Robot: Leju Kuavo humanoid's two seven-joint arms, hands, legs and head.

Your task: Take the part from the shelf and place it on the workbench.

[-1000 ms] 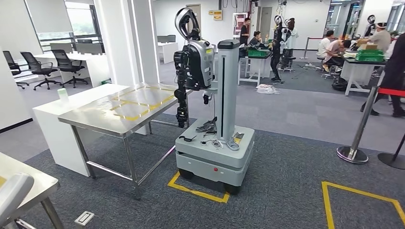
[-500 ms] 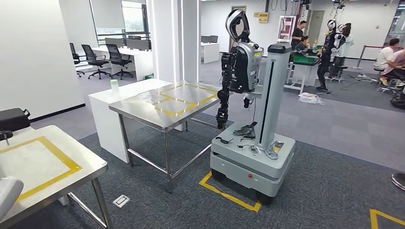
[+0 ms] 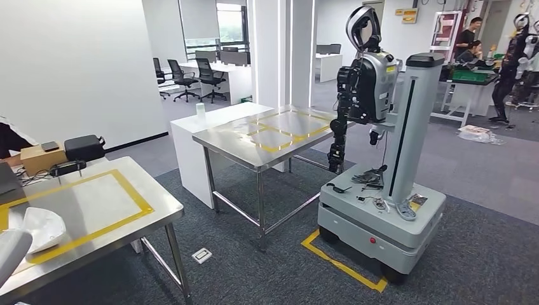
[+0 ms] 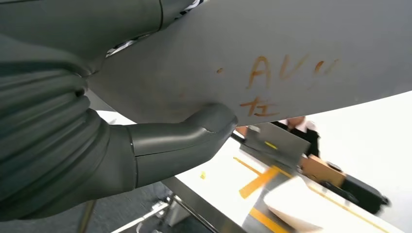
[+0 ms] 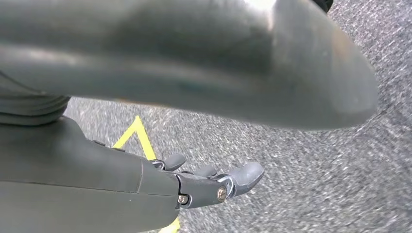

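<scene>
**Part held off the near corner of the workbench**

We begin with the grey carpet (image 3: 267, 273), which runs across the whole room. On it, to our right, stands a grey wheeled base (image 3: 381, 219) with a tall column. A second humanoid (image 3: 365, 76) hangs on the column, its arms down. Yellow floor tape (image 3: 340, 264) runs under the base's near edge.

Beside it is a steel table (image 3: 279, 136) marked with yellow tape. One end of it touches a white counter (image 3: 191, 136).

Nearest to us, at the lower left, is the workbench (image 3: 127, 210), a steel top with a yellow tape frame (image 3: 95, 232). A pale curved shell (image 3: 43, 227) lies on it across the tape. A black bag (image 3: 84, 147) and a cardboard box (image 3: 39, 157) sit at its far edge.

The part (image 4: 301, 53) is a broad grey curved panel with orange writing on it. It is up in our grasp, not set down. In the head view its pale rounded end (image 3: 13, 254) pokes in at the bottom left corner, over the near edge of the workbench.

Our left hand (image 4: 73, 145) holds the part, with the thick thumb (image 4: 194, 136) pressed flat against its underside. The part hides the other fingers.

Our right hand (image 5: 145, 184) lies under the part (image 5: 194, 63). Its fingers (image 5: 243, 177) reach out side by side, lightly curled. We cannot tell whether they touch the part.
</scene>
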